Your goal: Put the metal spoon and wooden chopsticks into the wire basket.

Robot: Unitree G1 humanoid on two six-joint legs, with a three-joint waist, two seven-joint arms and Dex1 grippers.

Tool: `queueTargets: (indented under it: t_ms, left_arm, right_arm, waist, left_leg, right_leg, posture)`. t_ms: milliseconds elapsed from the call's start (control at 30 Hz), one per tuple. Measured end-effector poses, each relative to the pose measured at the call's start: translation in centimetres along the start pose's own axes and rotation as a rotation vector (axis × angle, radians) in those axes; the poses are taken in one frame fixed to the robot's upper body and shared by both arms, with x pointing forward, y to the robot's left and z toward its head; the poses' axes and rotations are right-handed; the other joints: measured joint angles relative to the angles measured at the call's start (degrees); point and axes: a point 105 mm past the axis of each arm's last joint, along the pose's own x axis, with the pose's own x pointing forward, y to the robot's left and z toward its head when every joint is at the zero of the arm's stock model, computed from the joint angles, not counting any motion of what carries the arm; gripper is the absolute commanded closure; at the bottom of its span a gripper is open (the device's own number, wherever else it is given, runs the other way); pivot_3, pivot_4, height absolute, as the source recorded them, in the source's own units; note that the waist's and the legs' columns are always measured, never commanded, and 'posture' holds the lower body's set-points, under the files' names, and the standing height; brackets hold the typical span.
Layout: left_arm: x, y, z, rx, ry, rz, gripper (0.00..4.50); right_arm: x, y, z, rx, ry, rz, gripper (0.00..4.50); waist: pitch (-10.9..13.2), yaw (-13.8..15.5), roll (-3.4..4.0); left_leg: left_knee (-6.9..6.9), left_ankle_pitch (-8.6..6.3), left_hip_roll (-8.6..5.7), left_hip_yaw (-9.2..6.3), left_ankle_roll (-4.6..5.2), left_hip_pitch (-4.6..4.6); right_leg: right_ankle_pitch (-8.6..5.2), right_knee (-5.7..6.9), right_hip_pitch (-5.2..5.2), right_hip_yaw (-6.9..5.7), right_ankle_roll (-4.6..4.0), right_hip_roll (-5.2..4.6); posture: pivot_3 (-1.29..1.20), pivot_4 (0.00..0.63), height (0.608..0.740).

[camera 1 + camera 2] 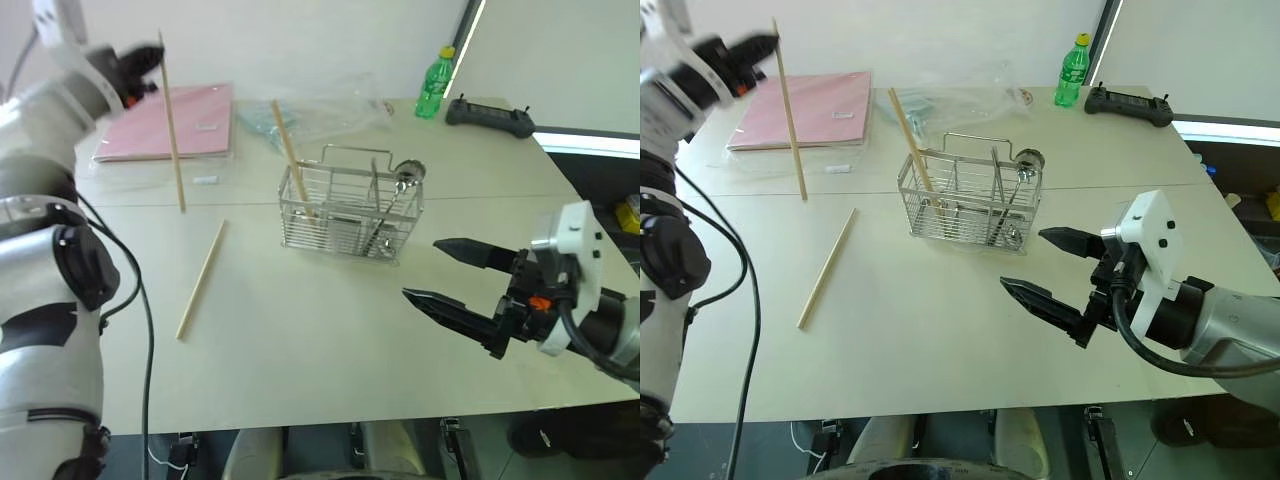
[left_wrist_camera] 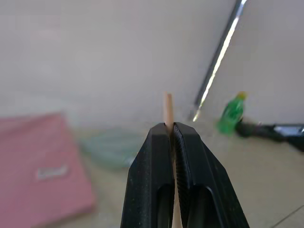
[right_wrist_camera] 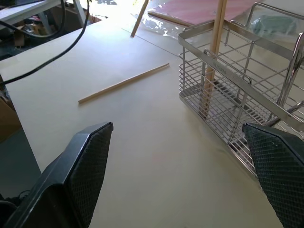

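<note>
Right gripper [image 1: 440,270] hangs wide open near the wire basket [image 1: 350,212], which holds two leaning chopsticks [image 1: 291,155] and the metal spoon [image 1: 400,190]. Left gripper [image 1: 150,60] pinches another chopstick [image 1: 172,125] upright above the worktop [image 1: 300,330]. A fourth chopstick [image 1: 201,279] lies flat there.

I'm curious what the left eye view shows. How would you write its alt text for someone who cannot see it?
The robot's left gripper holds a long pale wooden chopstick upright above a beige table. A rectangular silver wire basket already contains two chopsticks and a small shiny metal spoon, and a fourth chopstick lies flat. The right gripper hovers open nearby.
</note>
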Motion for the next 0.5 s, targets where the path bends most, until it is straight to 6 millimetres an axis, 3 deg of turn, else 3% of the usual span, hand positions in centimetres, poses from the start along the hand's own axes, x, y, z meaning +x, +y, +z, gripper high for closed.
queueTargets:
  t_ms: [167, 267, 400, 500]
  left_arm:
    - [1.5, -4.4, 3.3, -0.097, -0.153, -0.160, 4.47]
    - [2.1, -8.1, 5.1, -0.060, -0.228, -0.258, 4.47]
    - [3.0, -12.6, 4.0, -0.051, -0.249, -0.374, 4.47]
    - [3.7, -14.3, 2.3, -0.070, -0.225, -0.405, 4.47]
  right_arm:
    - [-0.1, -0.3, -0.2, 0.015, 0.007, -0.003, 0.00]
    - [-0.1, -0.3, -0.4, 0.021, 0.014, 0.002, 0.00]
    - [-0.2, -0.2, -0.7, 0.031, 0.022, 0.010, 0.00]
    - [-0.2, -0.2, -0.7, 0.033, 0.025, 0.011, 0.00]
  waist:
    - [0.0, 0.2, -0.03]
    - [0.0, 0.2, -0.02]
    - [0.0, 0.3, 0.01]
    - [0.0, 0.1, 0.01]
  left_leg:
    - [0.15, 0.00, 0.17, -0.09, 0.00, 0.00]
    - [0.18, 0.01, 0.18, -0.08, -0.01, 0.05]
    - [0.23, 0.01, 0.16, -0.07, -0.01, 0.10]
    - [0.25, 0.01, 0.14, -0.04, -0.01, 0.11]
  right_leg:
    - [0.04, 0.08, 0.02, 0.00, -0.07, 0.26]
    - [0.05, 0.06, 0.10, 0.02, -0.08, 0.25]
    - [0.05, 0.03, 0.21, 0.04, -0.09, 0.25]
    - [0.05, 0.03, 0.20, 0.06, -0.15, 0.28]
  posture:
    - [0.00, 0.150, 0.728]
    - [0.00, 0.150, 0.728]
    - [0.00, 0.150, 0.728]
    - [0.00, 0.150, 0.728]
